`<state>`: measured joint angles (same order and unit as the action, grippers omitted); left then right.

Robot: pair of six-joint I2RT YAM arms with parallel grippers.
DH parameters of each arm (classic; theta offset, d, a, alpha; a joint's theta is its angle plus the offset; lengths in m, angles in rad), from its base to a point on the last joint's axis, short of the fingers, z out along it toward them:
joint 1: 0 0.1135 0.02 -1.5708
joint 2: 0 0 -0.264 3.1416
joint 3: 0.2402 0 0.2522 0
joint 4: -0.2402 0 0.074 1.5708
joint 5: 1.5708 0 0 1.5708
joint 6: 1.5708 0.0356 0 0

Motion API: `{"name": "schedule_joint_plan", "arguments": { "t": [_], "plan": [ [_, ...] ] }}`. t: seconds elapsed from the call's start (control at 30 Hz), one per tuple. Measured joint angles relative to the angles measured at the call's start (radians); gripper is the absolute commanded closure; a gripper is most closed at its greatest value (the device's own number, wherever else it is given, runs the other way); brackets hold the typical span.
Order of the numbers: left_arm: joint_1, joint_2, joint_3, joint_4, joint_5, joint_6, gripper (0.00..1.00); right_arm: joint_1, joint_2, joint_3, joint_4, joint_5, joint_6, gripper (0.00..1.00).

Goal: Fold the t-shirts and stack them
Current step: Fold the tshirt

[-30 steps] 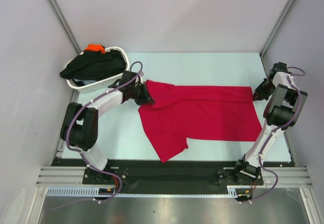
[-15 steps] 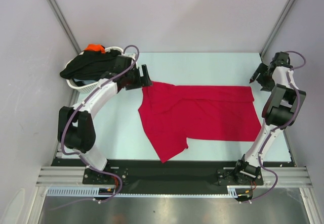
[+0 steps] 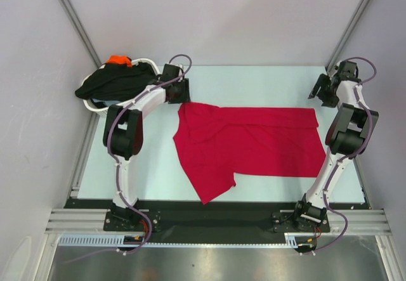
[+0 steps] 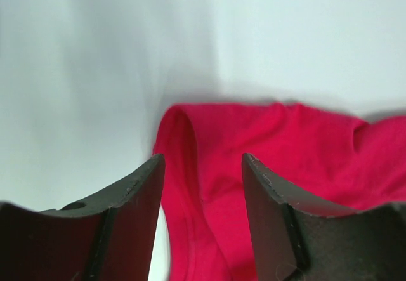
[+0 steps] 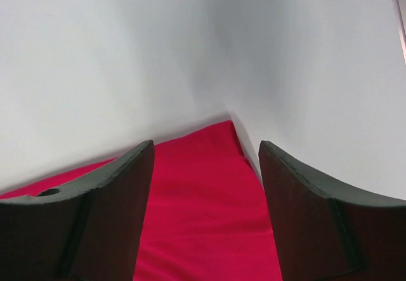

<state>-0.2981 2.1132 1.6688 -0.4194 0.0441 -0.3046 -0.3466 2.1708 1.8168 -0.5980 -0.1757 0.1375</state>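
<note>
Pale bench (image 3: 266, 84), red shirt (image 3: 254, 144) lying creased; L claw (image 4: 202, 160) & R claw (image 5: 206, 144) both open, empty. Risk: next grab pinches one layer only, so fold skews.

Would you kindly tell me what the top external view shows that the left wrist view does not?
Only the top external view shows the white basket holding the black shirt and orange shirt, plus the right tool. Only the left wrist view shows the left tool open up close, with a curled cloth edge beyond it. Both show the red t-shirt on the table.
</note>
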Motion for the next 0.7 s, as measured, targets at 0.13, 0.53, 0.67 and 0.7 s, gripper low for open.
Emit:
{"name": "schedule_joint_plan", "arguments": {
  "t": [0.13, 0.53, 0.67, 0.7],
  "plan": [
    [0.0, 0.057, 0.055, 0.018, -0.015, 0.0, 0.4, -0.007, 0.0, 0.0, 0.005, -0.018, 0.0, 0.3],
    [0.005, 0.158, 0.114, 0.037, -0.009, 0.0, 0.53, -0.029, 0.0, 0.0, 0.004, -0.056, 0.0, 0.34],
    [0.012, 0.159, 0.11, 0.044, -0.003, 0.001, 0.74, -0.031, 0.003, 0.002, -0.002, -0.058, 0.0, 0.36],
    [0.014, 0.159, 0.11, 0.046, 0.0, 0.0, 0.78, -0.031, 0.006, 0.006, -0.007, -0.057, 0.0, 0.36]
  ]
}}
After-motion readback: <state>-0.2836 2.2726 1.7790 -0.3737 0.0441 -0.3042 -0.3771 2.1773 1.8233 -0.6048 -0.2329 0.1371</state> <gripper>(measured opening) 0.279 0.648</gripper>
